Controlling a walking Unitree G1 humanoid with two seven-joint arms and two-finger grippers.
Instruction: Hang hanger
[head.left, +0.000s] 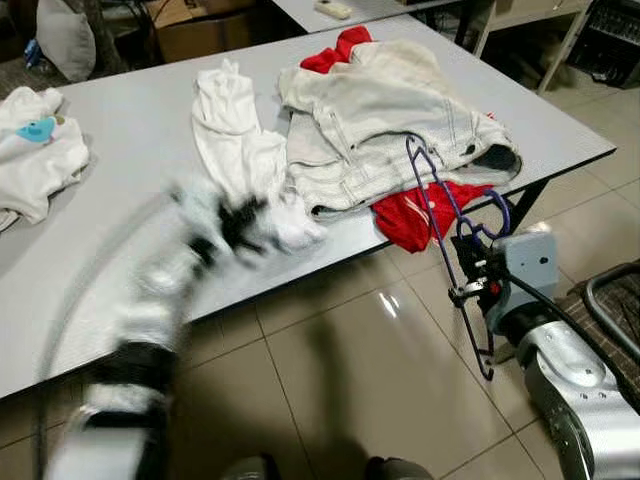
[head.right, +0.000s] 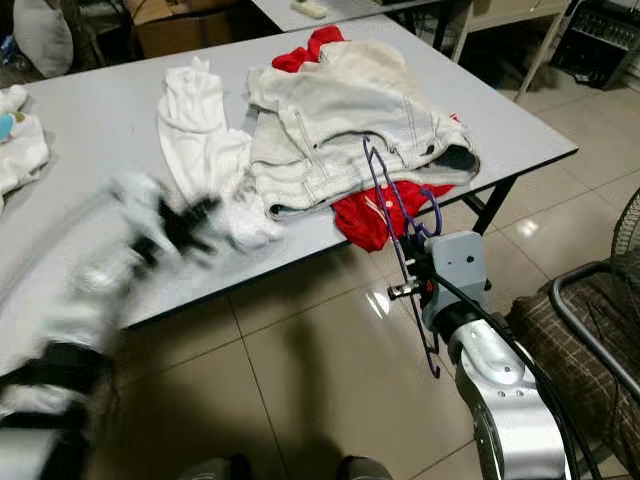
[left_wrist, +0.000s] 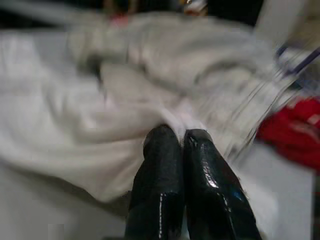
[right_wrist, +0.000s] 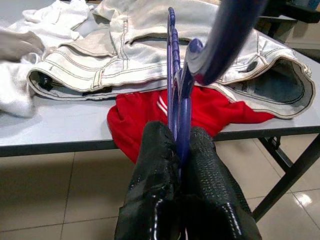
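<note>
Purple hanger (right_wrist: 176, 85) pinched upright in right hand (right_wrist: 182, 150)

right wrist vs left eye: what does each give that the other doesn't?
Right wrist: the right gripper, jaws clamped on the purple hanger, seen close.
Left eye: the blurred left gripper over the white shirt, and more white clothes further along the table.
Both: hanger, pale jeans, red garment, tiled floor.
</note>
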